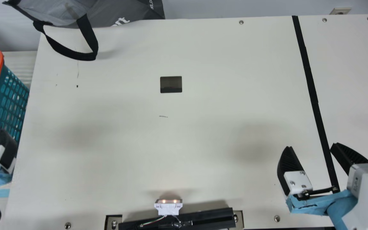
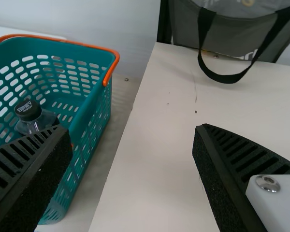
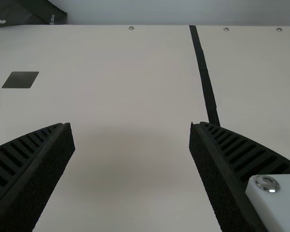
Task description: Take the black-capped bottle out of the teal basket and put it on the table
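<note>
The black-capped bottle (image 2: 36,122) is inside the teal basket (image 2: 92,101), which stands beside the left edge of the surface (image 1: 171,143). I judge that it lies to the left of the left end effector (image 2: 131,129), somewhat far and also lower. Its cap is up and the long axis seems near to upright, perhaps with a small lean; the lower part is hidden behind one finger, so I cannot tell this surely.

The left end effector is wide open and has nothing between its fingers. It is the nearer one, and so it is the natural choice for this work. The right end effector (image 1: 311,146) is also wide open and empty, above the right part of the surface, well apart from the basket.

The coming move, in my judgement, is to the left, over the basket's side, and then down around the cap or the neck. The orange rim is the edge to respect: one finger could catch on it, or on the basket wall. Between basket and surface there is a narrow gap, where a badly held bottle could fall. For the placing, the middle of the surface gives good open room; only the bag's black strap (image 1: 89,36) at the far left should be avoided.
</note>
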Controlling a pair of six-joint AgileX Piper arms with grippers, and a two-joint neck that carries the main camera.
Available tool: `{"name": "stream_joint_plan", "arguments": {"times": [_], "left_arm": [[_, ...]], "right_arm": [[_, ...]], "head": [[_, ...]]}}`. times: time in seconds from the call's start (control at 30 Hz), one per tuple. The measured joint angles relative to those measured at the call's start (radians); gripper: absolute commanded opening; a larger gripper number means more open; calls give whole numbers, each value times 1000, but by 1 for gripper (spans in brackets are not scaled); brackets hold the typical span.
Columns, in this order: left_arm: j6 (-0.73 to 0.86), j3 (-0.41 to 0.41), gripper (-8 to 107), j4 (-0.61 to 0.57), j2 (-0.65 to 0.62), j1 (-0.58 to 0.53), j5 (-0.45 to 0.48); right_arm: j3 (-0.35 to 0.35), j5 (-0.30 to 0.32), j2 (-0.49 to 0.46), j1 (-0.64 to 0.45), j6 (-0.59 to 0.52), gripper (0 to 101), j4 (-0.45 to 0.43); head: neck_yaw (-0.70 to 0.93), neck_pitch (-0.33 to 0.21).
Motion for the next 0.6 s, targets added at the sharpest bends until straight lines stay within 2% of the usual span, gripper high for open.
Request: {"name": "stream_joint_plan", "arguments": {"times": [0.37,0.6], "left_arm": [[72,-28,107,-69,143,134,-93],[183,-48,107,-178,246,238,-161]], "right_arm": [[0,0,0,0,0,91,0],[0,0,0,0,0,91,0]], "head": [[0,5],[0,0]]}}
